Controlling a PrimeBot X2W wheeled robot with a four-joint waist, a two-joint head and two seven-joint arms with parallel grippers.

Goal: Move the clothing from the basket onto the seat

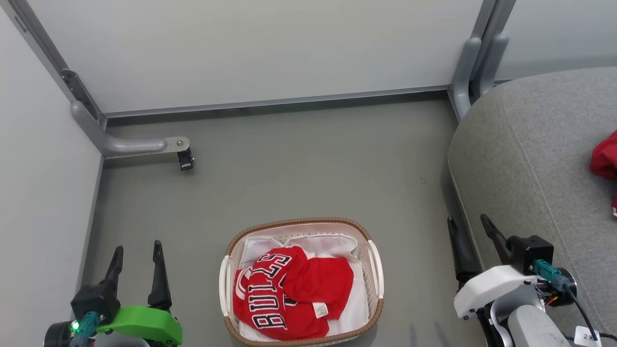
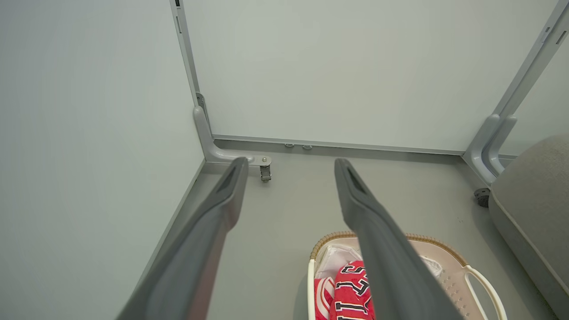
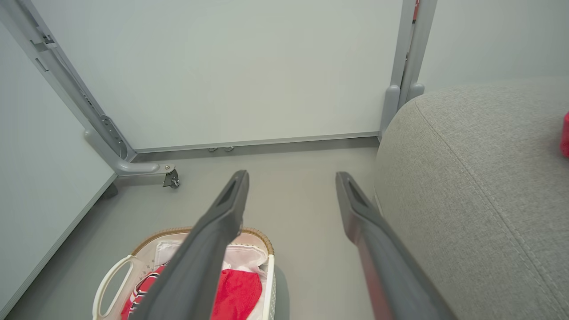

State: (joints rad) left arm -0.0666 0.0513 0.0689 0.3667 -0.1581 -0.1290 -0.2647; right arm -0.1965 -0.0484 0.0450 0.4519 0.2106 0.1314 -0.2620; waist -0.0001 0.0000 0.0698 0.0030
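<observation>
A red jersey with black "BULLS" lettering (image 1: 274, 301) lies crumpled in the white basket (image 1: 373, 262) with the brown woven rim, on the floor at the bottom centre. The jersey (image 2: 351, 291) and the basket (image 2: 449, 278) show past my left fingers, and the same basket (image 3: 115, 284) sits at the lower left of the right wrist view. Another red garment (image 1: 605, 161) rests on the grey seat (image 1: 535, 154) at the right edge. My left gripper (image 1: 137, 250) is open, left of the basket. Open too, my right gripper (image 1: 470, 224) hovers by the seat's left edge.
Pale partition panels on grey metal frames close off the back and left. A metal foot with a black caster (image 1: 184, 159) juts onto the floor at the back left. Another frame post (image 1: 475, 67) stands at the seat's back corner. Grey floor (image 1: 308, 164) stretches between basket and panels.
</observation>
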